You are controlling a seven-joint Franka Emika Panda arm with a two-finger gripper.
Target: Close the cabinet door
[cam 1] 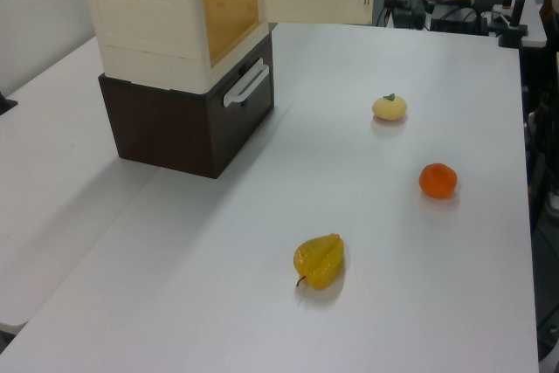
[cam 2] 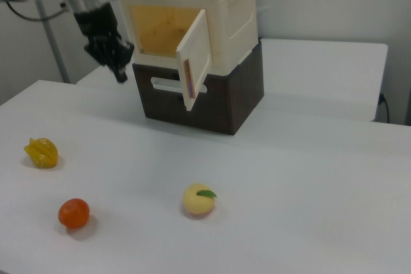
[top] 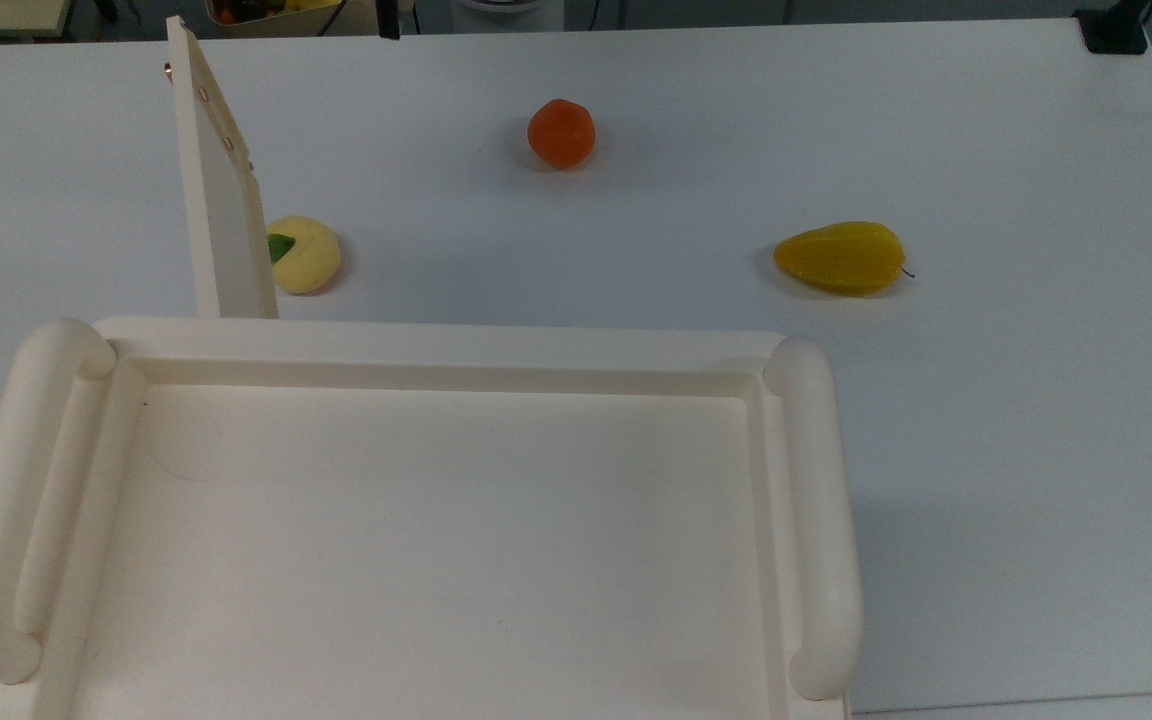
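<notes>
1. I count one cabinet (cam 2: 192, 24), cream-white, stacked on one dark brown drawer unit (cam 2: 212, 97).
2. One cabinet door (cam 2: 194, 59) stands swung wide open; in the top view it juts toward 12 o'clock from the cabinet's front edge.
3. Three fruits lie well apart on the white table (top: 986, 420): one pale yellow fruit (top: 304, 255), one orange (top: 561, 132), one starfruit (top: 841, 258).
4. The right view gives me the gripper (cam 2: 119, 72) at 9 o'clock of the opening, pointing down; I cannot tell whether it is clenched or released.
</notes>
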